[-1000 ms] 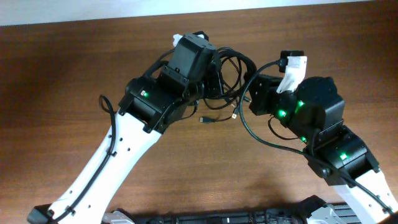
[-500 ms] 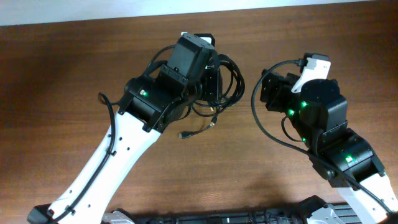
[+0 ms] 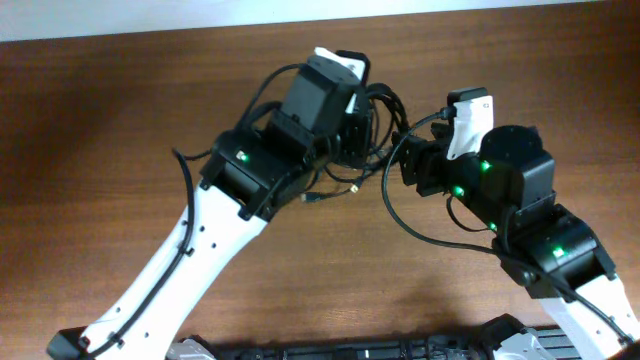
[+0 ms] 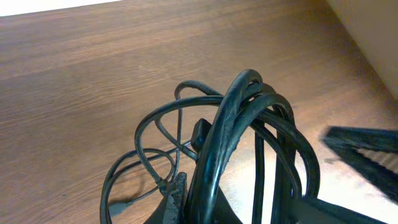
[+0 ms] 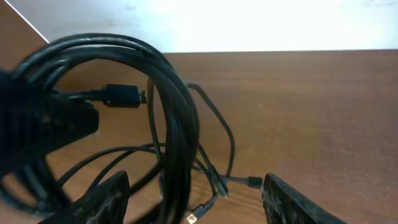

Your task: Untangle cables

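Note:
The cables (image 3: 378, 112) are thin black cords bunched in loose loops, lifted off the wooden table (image 3: 120, 110). My left gripper (image 3: 357, 128) is shut on the bunch. In the left wrist view the loops (image 4: 242, 118) arch over my left gripper (image 4: 200, 200), and loose plug ends (image 4: 119, 205) trail to the table. My right gripper (image 3: 402, 165) is open just right of the bunch. In the right wrist view the thick part of the loops (image 5: 177, 130) hangs between the spread fingers (image 5: 106, 198) of my right gripper (image 5: 196, 180), touching neither. Small plugs (image 5: 254, 182) lie beyond.
Loose cable ends with plugs (image 3: 330, 193) hang below the bunch over the table. The right arm's own thicker black wire (image 3: 410, 215) curves beside the right gripper. The table's far edge (image 3: 500, 8) runs along the top.
My right gripper went from shut to open, drew back to the right, then returned beside the bunch. The left gripper carried the bunch slightly up and right; the loose ends swung.

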`<state>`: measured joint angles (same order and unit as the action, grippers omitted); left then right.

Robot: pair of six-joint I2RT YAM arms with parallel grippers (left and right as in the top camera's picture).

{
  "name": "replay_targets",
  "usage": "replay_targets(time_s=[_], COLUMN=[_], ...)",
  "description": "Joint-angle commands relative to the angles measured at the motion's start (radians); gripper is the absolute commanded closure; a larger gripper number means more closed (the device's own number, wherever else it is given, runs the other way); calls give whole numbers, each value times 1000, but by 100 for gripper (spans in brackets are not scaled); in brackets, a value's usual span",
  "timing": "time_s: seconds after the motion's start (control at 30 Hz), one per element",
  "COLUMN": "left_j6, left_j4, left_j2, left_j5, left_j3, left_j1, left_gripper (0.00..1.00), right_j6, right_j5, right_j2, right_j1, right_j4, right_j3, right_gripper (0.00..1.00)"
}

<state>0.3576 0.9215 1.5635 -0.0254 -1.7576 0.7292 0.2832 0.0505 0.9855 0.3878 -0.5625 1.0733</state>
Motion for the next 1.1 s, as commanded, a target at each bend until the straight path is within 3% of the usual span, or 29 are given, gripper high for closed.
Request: replay_targets(time_s=[0.0, 0.13, 0.43, 0.73, 1.07], left_j6=[-19, 16, 19, 19, 19], left_j4=[-16, -11, -4, 18, 53], left_j2=[-6, -6, -6, -6, -6], left_j5=[-6, -70, -72, -209, -232], left_j3=[-6, -6, -6, -6, -6], left_j1=[14, 14, 14, 14, 14], left_gripper=[100, 100, 100, 100, 100], right_j6=[-14, 0, 122, 146, 171], right_j5=[-14, -44, -314, -332, -346], right_j2=[43, 62, 60, 55, -1], right_j1=[-2, -2, -2, -2, -2], right_j4=[-12, -16, -106, -109, -105], right_j3=[6, 6, 6, 6, 6], right_gripper=[33, 34, 34, 34, 34])
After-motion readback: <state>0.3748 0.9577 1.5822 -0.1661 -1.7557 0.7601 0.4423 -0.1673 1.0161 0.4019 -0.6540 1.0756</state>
